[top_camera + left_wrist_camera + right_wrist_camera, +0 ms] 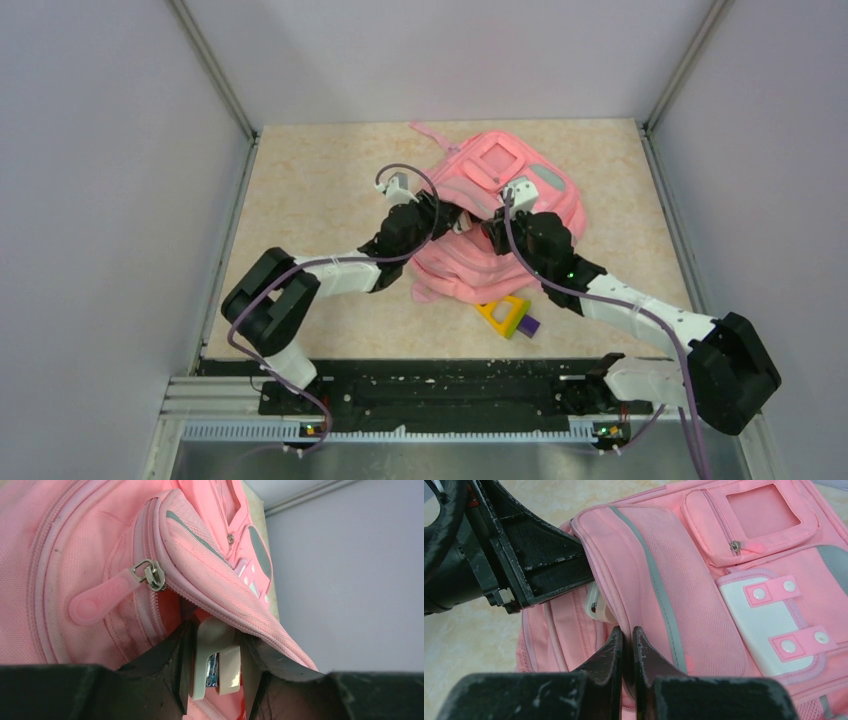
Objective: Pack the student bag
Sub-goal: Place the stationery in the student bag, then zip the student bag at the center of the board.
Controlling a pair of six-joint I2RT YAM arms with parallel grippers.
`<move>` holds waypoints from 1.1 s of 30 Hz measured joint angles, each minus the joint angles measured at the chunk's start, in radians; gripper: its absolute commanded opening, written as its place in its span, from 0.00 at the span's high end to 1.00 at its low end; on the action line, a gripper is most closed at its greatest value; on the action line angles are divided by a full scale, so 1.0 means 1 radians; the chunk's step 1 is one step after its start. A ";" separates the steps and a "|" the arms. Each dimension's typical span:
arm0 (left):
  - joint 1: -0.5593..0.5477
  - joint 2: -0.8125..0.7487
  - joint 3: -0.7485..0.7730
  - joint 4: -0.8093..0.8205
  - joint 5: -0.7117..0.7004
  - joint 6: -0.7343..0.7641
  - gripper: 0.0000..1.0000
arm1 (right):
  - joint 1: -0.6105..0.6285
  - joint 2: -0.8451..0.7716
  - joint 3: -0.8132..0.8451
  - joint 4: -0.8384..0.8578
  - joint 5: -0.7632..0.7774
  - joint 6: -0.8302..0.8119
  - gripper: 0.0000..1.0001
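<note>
The student bag (520,180), a large soft pink fabric backpack, lies front side up on the far middle of the beige marbled tabletop (320,200), with both arms reaching over its near edge. Just beside its near edge lie a yellow triangular plastic piece (500,312) and a small purple block (529,325), touching each other.

The left gripper (215,652) is closed narrowly on a small white plastic object (214,635), held at the mouth of an unzipped side pocket. A blue mark on that object is too small to read. A pink rubber zip pull (97,602) on a silver slider hangs beside the opening.

The right gripper (626,640) has its jaws almost together, pinching the pink edge of that pocket's flap, which carries a grey stripe (659,595). From the right wrist view the white object shows just under the flap, next to the left gripper's black fingers (549,575).

On the bag's front are a white patch (756,625) crossed by two pink tabs with snap studs, and a zipped pocket with a square window (761,510). Neither carries lettering that can be read.
</note>
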State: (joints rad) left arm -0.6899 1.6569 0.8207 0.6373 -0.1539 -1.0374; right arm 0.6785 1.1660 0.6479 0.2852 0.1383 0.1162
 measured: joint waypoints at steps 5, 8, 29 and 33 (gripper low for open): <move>-0.026 0.039 -0.010 0.094 -0.096 -0.020 0.74 | 0.000 0.000 0.000 0.006 0.000 0.000 1.00; -0.042 0.046 -0.013 0.119 -0.161 -0.018 0.63 | 0.000 0.001 0.000 0.009 0.000 0.000 1.00; 0.002 -0.401 -0.123 -0.203 -0.148 0.233 0.10 | 0.010 0.003 -0.013 -0.002 -0.024 -0.019 0.88; 0.100 -0.422 -0.061 -0.361 -0.034 0.284 0.10 | 0.018 0.010 -0.019 -0.031 -0.043 0.002 0.38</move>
State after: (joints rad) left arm -0.5900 1.2350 0.7597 0.2764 -0.1875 -0.7532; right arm 0.6960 1.1755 0.6289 0.2543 0.0956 0.1181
